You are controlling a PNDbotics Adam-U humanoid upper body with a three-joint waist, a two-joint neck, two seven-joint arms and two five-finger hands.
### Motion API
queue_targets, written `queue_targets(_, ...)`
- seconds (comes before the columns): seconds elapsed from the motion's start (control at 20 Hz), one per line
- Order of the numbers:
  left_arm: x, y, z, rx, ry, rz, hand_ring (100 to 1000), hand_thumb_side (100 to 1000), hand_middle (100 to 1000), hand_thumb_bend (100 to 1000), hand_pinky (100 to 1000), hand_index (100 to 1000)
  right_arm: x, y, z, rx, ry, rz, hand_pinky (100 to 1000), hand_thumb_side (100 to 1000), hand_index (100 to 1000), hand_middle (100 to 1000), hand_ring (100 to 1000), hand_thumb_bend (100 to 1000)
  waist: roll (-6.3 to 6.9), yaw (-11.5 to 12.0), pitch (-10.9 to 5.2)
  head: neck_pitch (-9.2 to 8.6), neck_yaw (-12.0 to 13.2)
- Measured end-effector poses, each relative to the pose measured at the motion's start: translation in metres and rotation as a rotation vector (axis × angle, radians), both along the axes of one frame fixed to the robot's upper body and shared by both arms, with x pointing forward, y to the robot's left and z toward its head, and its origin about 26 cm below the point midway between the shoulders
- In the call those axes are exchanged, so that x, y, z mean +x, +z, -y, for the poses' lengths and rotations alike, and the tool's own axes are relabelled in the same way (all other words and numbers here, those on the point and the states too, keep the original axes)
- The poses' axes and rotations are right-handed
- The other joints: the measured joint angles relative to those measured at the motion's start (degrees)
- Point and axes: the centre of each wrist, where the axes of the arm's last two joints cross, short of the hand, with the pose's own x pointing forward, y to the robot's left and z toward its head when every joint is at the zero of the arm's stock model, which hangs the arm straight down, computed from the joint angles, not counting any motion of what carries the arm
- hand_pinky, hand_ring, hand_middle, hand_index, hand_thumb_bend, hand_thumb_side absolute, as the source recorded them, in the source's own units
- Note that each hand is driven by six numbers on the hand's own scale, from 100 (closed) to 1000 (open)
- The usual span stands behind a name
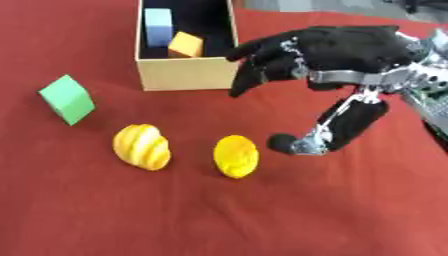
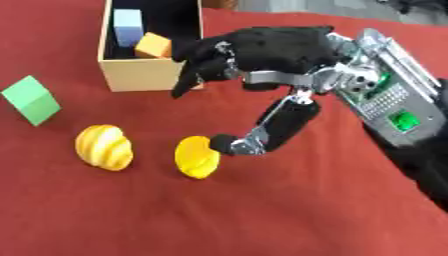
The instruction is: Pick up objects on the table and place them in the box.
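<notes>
A red cloth covers the worktop [image 1: 350, 215] in front of me, and the cardboard box [image 1: 185, 73] sits at its far side with a pale blue block [image 1: 157, 26] and an orange block [image 1: 185, 44] already inside. My right hand [image 1: 337, 52] hangs over the cloth just right of the box, its fingers [image 1: 249, 75] spread and drooping, holding nothing, the thumb [image 1: 284, 143] reaching down close beside the yellow disc-shaped piece [image 1: 236, 156]. I judge that piece to be my target. The left hand shows in neither view.

The risk I see is the thumb nudging the piece before the fingers come round it: it lies flat and looks smooth and rounded, so it could slide toward the ridged yellow-orange piece [image 1: 142, 146] just to its left. The fingers also hang close to the box's front corner and could catch it as I descend.

A green cube [image 1: 67, 98] waits well off to the left, untouched, tilted with one corner toward me.
</notes>
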Motion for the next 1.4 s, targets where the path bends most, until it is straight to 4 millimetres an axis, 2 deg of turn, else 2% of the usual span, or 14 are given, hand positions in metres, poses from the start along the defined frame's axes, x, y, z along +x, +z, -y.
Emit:
queue_targets(0.4,0.0,0.0,0.001,0.004,-0.008,-0.005,760,706,758,260,742,859,0.022,-0.038,-0.003,-0.044,-0.048,-0.082,893,518,877,787,1000,259,0.04,0.42,0.19,0.0,-0.09)
queue_targets(0.6,0.0,0.0,0.001,0.004,-0.009,-0.004,760,706,757,260,742,859,0.025,-0.047,-0.003,-0.07,-0.04,-0.106,900,593,879,786,1000,253,0.04,0.57,0.21,0.0,-0.18)
queue_targets(0.8,0.0,0.001,0.002,0.006,-0.01,-0.004,760,706,757,259,742,858,0.027,-0.054,-0.003,-0.082,-0.043,-0.133,904,620,883,780,1000,247,0.04,0.68,0.22,0.0,-0.21)
queue_targets(1.4,0.0,0.001,0.004,0.013,-0.018,-0.003,760,707,758,259,742,855,0.043,-0.077,-0.001,-0.133,-0.098,-0.153,894,534,889,753,1000,320,0.2,1.05,0.38,-0.01,-0.44)
